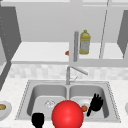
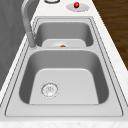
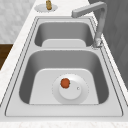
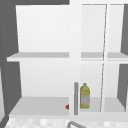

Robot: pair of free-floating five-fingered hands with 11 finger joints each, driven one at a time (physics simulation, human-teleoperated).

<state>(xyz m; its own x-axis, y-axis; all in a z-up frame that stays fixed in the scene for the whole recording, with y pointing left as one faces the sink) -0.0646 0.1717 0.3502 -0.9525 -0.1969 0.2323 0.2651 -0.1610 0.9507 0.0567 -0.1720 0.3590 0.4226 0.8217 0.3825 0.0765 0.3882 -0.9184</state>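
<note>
A: Front view: my right hand [image 1: 95,103] hangs over the right basin, fingers spread, holding nothing. The small orange fruit [image 1: 84,108] sits on the plate [image 1: 80,102] just left of it. My left hand [image 1: 38,119] hovers at the sink's front rim, fingers curled, empty.

B: Risk?

A: The red ball [image 1: 67,114] hangs in the foreground of my view; it hides part of the sink.

B: Right side view?

A: The fruit [image 3: 65,83] lies off-centre on the plate [image 3: 75,93]; a nudge might roll it off.
</note>
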